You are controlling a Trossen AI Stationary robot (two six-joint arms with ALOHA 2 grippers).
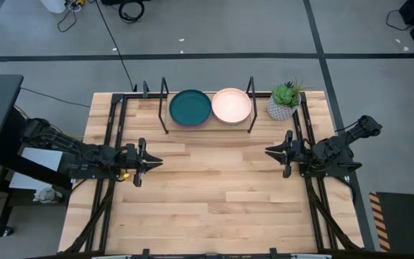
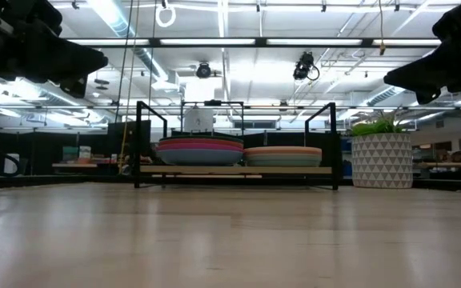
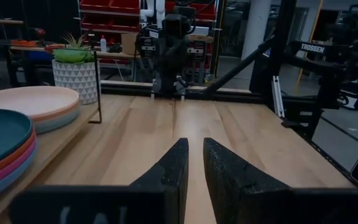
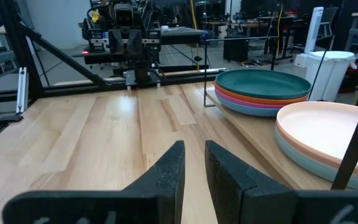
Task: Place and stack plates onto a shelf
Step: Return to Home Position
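Two stacks of plates rest on the shelf (image 2: 234,170) at the table's far edge, between black hoops. The left stack (image 1: 190,107) has a teal plate on top, with orange, pink and blue rims under it (image 4: 263,99). The right stack (image 1: 231,105) has a cream-peach plate on top (image 4: 328,127) over paler rims. My left gripper (image 1: 157,162) hovers over the table's left side, shut and holding nothing (image 3: 194,144). My right gripper (image 1: 268,152) hovers over the right side, shut and holding nothing (image 4: 194,146). Their fingers point at each other.
A potted green plant in a white patterned pot (image 1: 284,101) stands right of the shelf at the far right corner. Black frame rails (image 1: 110,144) run along the left and right edges. The slatted tabletop (image 1: 214,187) stretches between the arms.
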